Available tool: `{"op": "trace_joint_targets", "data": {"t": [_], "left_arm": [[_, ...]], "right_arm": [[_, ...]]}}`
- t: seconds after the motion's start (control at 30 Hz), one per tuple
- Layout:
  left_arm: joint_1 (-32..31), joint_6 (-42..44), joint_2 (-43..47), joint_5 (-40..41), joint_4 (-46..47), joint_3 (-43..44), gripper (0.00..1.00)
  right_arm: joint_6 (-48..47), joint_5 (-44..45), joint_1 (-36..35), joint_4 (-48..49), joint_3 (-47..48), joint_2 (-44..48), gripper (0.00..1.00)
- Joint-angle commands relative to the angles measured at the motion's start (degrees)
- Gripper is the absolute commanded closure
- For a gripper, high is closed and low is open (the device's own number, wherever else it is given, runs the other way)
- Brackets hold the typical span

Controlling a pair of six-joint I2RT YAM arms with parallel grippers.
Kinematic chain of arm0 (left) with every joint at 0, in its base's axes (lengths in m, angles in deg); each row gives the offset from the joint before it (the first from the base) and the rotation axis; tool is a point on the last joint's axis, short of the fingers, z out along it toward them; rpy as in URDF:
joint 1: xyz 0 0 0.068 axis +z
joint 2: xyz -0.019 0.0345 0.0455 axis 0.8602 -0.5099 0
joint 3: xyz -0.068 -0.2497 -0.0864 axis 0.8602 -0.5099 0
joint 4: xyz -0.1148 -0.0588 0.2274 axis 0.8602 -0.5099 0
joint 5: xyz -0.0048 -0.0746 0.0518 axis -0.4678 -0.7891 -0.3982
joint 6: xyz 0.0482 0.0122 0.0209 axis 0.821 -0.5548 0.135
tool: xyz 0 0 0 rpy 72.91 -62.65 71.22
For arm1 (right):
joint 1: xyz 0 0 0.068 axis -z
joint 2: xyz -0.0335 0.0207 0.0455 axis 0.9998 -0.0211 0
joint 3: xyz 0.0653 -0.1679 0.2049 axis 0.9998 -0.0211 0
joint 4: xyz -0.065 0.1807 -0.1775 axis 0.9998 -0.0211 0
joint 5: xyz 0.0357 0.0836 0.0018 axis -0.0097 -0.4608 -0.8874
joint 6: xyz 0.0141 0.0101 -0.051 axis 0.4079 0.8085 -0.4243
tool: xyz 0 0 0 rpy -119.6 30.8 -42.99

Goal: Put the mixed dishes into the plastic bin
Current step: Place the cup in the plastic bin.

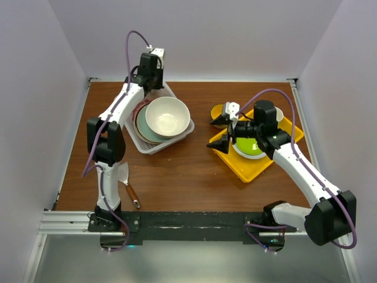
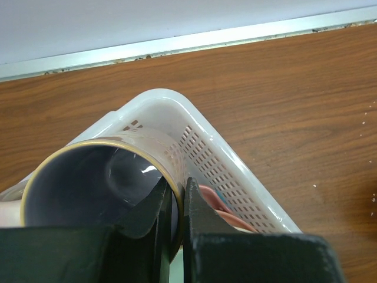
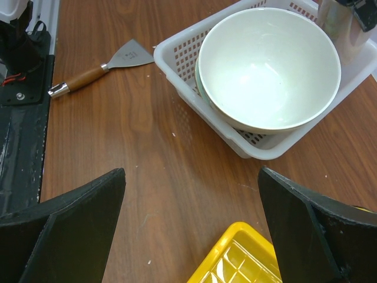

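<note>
The white plastic bin [image 1: 148, 147] holds a large cream bowl [image 1: 168, 116] resting on stacked plates [image 1: 140, 122]. My left gripper [image 1: 150, 76] hangs over the bin's far corner. It is shut on the rim of a pinkish mug [image 2: 88, 183], one finger inside and one outside; the bin wall [image 2: 235, 177] lies just below. The mug also shows in the right wrist view [image 3: 347, 23]. My right gripper [image 1: 227, 127] is open and empty, over the left edge of the yellow tray [image 1: 247, 171]. A yellow mug [image 1: 217, 111] shows partly behind it.
The yellow tray carries a lime-green white-rimmed plate [image 1: 250, 145] and a white cup [image 1: 280, 114]. A scraper with a wooden handle [image 1: 128, 186] lies near the left arm's base and shows in the right wrist view [image 3: 100, 68]. Walls enclose the table on three sides.
</note>
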Motion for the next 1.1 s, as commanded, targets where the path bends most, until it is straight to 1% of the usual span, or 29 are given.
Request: {"op": "trace_joint_targets", "data": {"t": [0.0, 0.1, 0.37, 0.43, 0.6, 0.7, 0.73, 0.8, 0.83, 0.9, 0.93, 1.07], "left_arm": [[-0.6, 2.8, -0.1, 0.5, 4.7, 6.0, 0.97], [-0.9, 2.7, -1.1, 0.7, 4.4, 6.6, 0.94], [-1.2, 2.7, -2.4, 1.0, 3.6, 6.4, 0.78], [-1.2, 2.7, -2.4, 1.0, 3.3, 6.3, 0.73], [-1.3, 2.9, -1.2, 1.3, 2.9, 5.8, 0.64], [-1.3, 3.4, -0.5, 1.8, 2.8, 5.4, 0.56], [-1.2, 3.6, -0.4, 1.9, 2.5, 5.3, 0.52], [-1.2, 3.7, 0.2, 2.2, 2.2, 5.3, 0.49], [-1.2, 3.9, 0.4, 2.3, 2.0, 5.0, 0.45], [-1.3, 4.2, 1.4, 2.1, 1.9, 4.7, 0.39], [-1.2, 4.4, 1.8, 2.1, 2.2, 4.2, 0.34], [-1.2, 5.0, 4.5, 2.7, 2.4, 3.1, 0.23]], "right_arm": [[-0.6, -1.5, 0.5, 0.4, 0.2, 0.0, 0.02], [-0.5, -1.6, 0.8, 0.4, 0.2, 0.2, 0.02], [-0.4, -1.8, 1.3, 0.4, 0.3, 0.5, 0.02], [-0.4, -1.8, 1.3, 0.4, 0.3, 0.5, 0.02], [-0.1, -2.0, 1.9, 0.5, 0.2, 1.2, 0.02], [-0.1, -2.2, 2.2, 0.5, 0.1, 1.2, 0.02], [-0.1, -2.2, 2.3, 0.5, 0.2, 1.2, 0.02], [0.0, -2.2, 2.3, 0.5, 0.1, 1.2, 0.02], [0.0, -2.1, 2.4, 0.5, 0.2, 1.1, 0.02], [0.0, -2.2, 2.5, 0.5, 0.2, 1.2, 0.02], [0.0, -2.2, 2.7, 0.5, 0.2, 1.3, 0.02], [0.0, -2.2, 2.9, 0.5, 0.1, 1.3, 0.02]]}}
